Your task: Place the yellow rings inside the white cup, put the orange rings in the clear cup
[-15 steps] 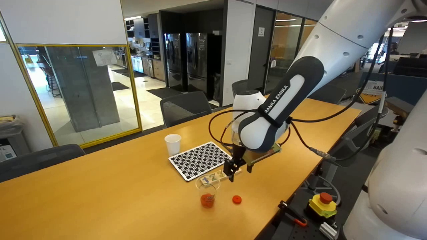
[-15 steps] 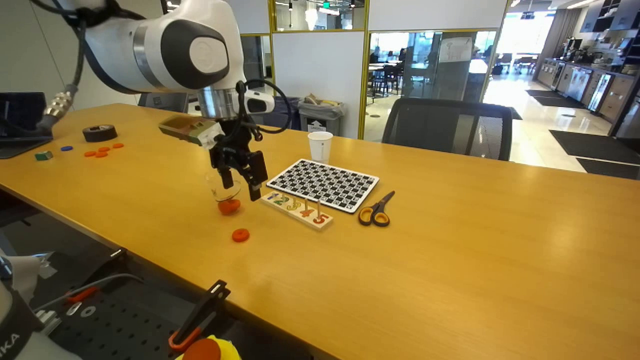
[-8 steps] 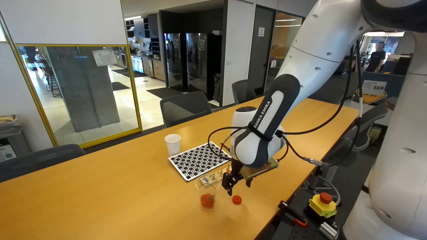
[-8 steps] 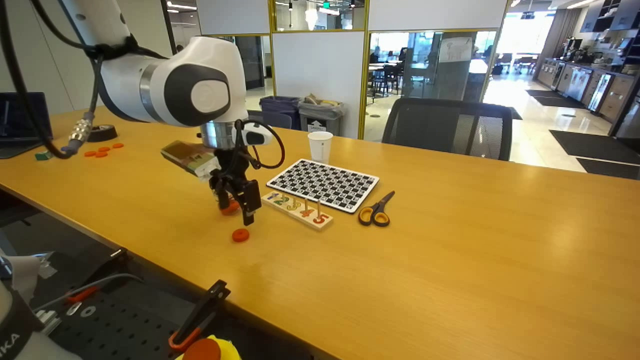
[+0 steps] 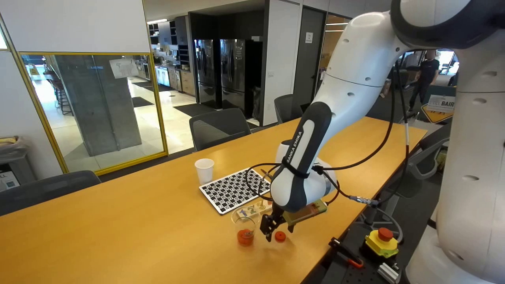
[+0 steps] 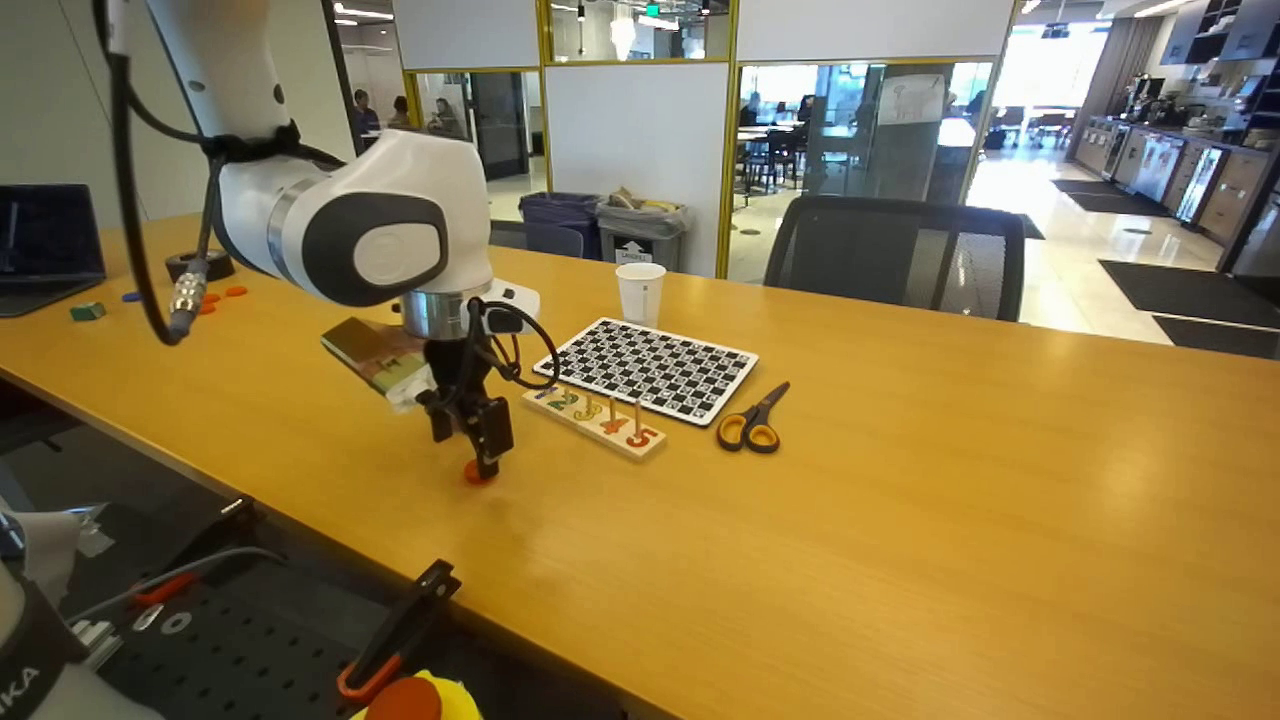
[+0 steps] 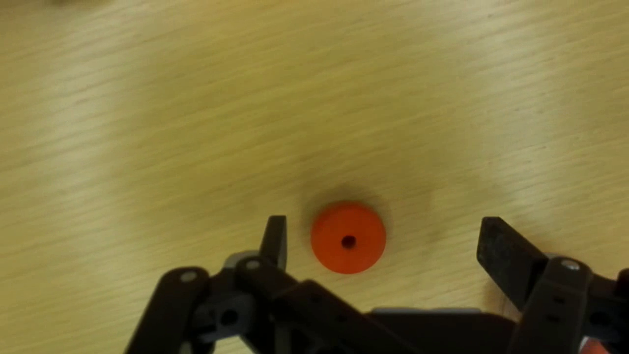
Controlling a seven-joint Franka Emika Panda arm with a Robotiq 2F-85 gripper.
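A lone orange ring (image 7: 348,241) lies flat on the table, its small hole facing up. My gripper (image 7: 383,221) is open around it, low over the table, and the ring sits closer to the left finger (image 7: 275,241) in the wrist view without touching either. In an exterior view one finger of the gripper (image 6: 463,455) partly covers the ring (image 6: 477,473). Just beside the gripper stands the clear cup (image 5: 245,223), with orange rings (image 5: 245,237) at its bottom. The white cup (image 5: 204,172) is upright behind the checkerboard; its contents are hidden. Yellow rings are out of view or hidden.
A checkerboard (image 6: 650,368), a numbered peg board (image 6: 595,420) and scissors (image 6: 755,425) lie beyond the gripper. Flat orange discs (image 6: 235,291), a tape roll (image 6: 215,268) and a laptop (image 6: 45,245) are farther off. An emergency stop (image 5: 380,242) sits beside the table edge.
My gripper has come down from above the peg board, past the clear cup, to the single orange ring. It has stayed open throughout; ring and cups have not moved.
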